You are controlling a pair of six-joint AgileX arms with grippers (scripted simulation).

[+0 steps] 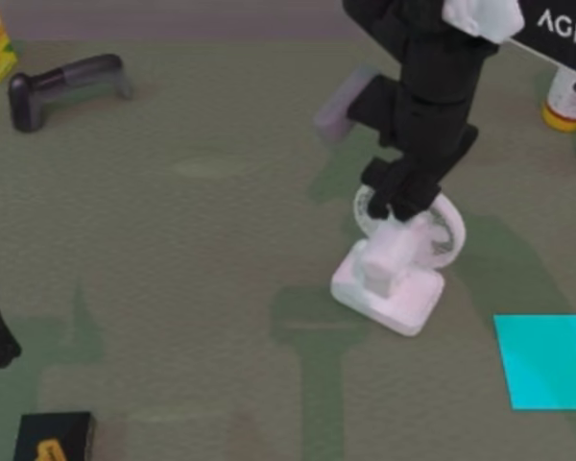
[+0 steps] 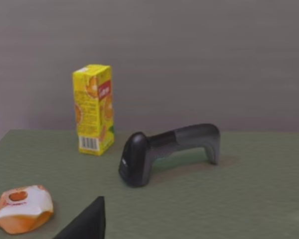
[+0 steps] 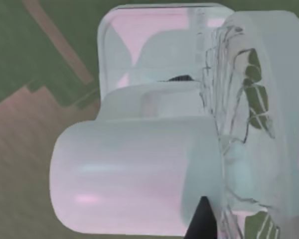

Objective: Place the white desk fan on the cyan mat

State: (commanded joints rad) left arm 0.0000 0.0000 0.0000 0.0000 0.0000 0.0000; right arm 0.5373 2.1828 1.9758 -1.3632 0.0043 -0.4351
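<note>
Right gripper (image 1: 396, 204) fingers pinch upright white desk fan (image 1: 394, 274), round grille head.

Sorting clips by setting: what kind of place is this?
Likely a rendered tabletop test bench, not a real room: a green table with unrelated items, a small white plastic desk fan, a dark handheld barcode scanner and a yellow juice carton.

Top cam looking straight down on the bench (image 1: 192, 221); right wrist cam sitting tight on the white desk fan (image 3: 139, 174), shared with top (image 1: 394, 269); left wrist cam facing the scanner (image 2: 164, 149), also shared with top (image 1: 62, 86)
</note>
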